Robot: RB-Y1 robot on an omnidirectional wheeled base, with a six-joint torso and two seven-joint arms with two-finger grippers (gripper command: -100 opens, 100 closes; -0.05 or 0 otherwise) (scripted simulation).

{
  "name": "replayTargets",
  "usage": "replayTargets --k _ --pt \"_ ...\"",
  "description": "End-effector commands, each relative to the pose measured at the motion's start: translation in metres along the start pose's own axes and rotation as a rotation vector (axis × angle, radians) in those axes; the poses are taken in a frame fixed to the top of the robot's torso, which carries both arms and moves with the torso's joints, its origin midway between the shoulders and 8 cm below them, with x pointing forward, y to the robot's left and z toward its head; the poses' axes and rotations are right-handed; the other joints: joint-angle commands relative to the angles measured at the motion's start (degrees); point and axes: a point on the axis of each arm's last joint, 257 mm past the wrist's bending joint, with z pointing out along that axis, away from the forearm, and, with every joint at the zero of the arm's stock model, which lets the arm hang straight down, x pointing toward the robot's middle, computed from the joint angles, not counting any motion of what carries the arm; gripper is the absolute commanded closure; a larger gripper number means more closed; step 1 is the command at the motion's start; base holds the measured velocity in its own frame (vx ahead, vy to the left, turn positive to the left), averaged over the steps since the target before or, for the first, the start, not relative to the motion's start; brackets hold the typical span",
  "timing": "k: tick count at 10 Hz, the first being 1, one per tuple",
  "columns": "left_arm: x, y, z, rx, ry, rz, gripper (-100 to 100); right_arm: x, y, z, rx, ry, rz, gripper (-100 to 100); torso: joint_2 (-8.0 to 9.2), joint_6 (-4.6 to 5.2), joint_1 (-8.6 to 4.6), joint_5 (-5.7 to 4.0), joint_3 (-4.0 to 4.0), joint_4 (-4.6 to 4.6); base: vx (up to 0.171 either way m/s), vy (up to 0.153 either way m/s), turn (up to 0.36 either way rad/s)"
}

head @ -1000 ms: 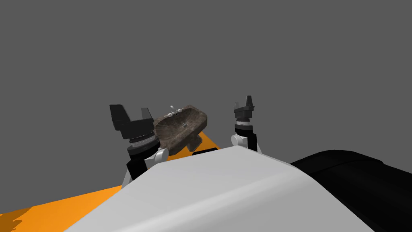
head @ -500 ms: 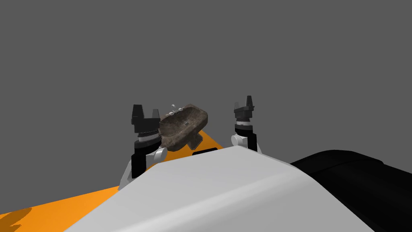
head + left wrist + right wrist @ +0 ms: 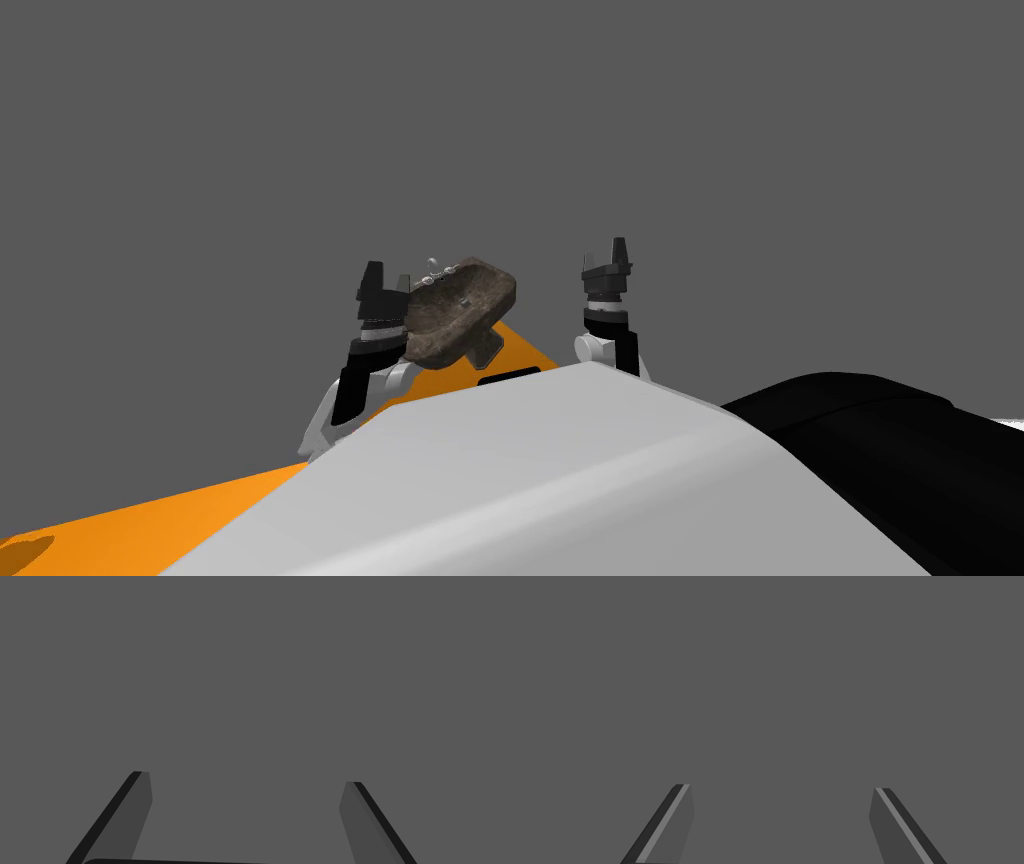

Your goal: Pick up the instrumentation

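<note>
An orange surface (image 3: 150, 520) runs from 7 o'clock up under a tilted, mottled brown basin (image 3: 460, 305) with small silver fittings on its far rim. The left gripper (image 3: 387, 274) stands just at the basin's 9 o'clock, jaws released, nothing between them. The right gripper (image 3: 607, 256), well apart at 3 o'clock, is likewise released.

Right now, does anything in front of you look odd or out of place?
Yes. A brown, stone-like basin with a small tap is tipped steeply instead of sitting level. It stands over the orange surface, right beside my left fingers.
</note>
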Motion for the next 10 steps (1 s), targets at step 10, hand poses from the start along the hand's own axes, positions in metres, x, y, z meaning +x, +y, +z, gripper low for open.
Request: replayTargets --k 10 --pt "0.013 0.120 0.002 -0.333 0.153 0.011 -100 0.000 0.000 0.000 0.000 0.000 0.000 0 -0.12 -0.02 -0.11 -0.02 -0.06 -0.02 -0.056 0.027 -0.081"
